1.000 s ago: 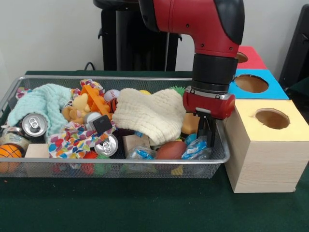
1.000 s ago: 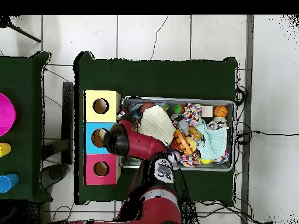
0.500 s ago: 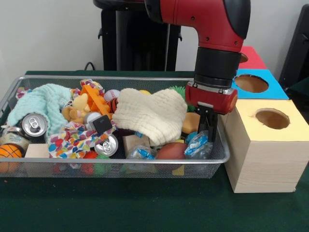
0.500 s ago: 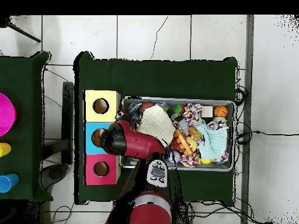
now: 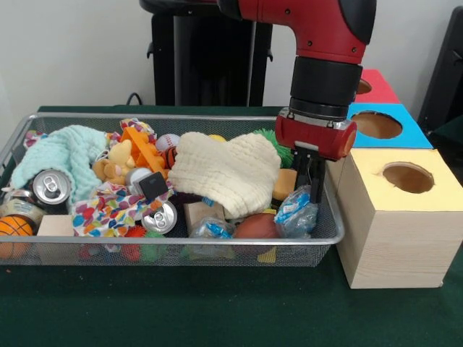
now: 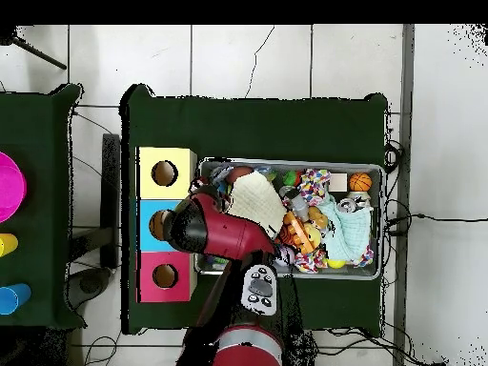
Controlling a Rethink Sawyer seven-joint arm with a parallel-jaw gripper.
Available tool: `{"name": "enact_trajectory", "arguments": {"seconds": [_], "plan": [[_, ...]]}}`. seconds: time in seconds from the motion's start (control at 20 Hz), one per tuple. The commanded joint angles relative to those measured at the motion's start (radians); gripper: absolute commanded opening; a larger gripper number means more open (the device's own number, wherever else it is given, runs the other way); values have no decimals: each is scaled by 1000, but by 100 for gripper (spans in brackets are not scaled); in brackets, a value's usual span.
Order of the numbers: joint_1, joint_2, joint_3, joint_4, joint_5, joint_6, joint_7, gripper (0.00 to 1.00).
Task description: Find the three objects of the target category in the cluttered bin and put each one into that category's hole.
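Since the earlier frames the gripper (image 5: 314, 194) has risen in the wire bin (image 5: 217, 241); the blue-and-clear plastic packet (image 5: 296, 212) has come up with it and now hangs low inside the bin, pinched between the closed-in fingers. The rest of the clutter is unchanged.

The bin sits on a dark green table cover (image 5: 217, 311). Just beside the bin stands the yellow-topped wooden box (image 5: 405, 217) with its round hole, the blue box (image 5: 380, 124) beyond it, the red box (image 5: 372, 85) farthest. Behind the bin is a pale wall.

The overhead view alone shows a white tiled floor (image 6: 248, 57) around the table and a second green table (image 6: 33, 210) with a pink dish (image 6: 8, 187); there the arm (image 6: 224, 233) hides the gripper and packet.
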Motion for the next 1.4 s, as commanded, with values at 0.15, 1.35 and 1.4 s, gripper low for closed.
{"name": "enact_trajectory", "arguments": {"seconds": [0.15, 1.35, 1.4], "plan": [[-17, -53, 25, 38, -24, 159, 81, 0], [57, -147, -41, 89, 4, 268, 146, 0], [61, -149, -45, 90, 5, 271, 149, 0]]}}
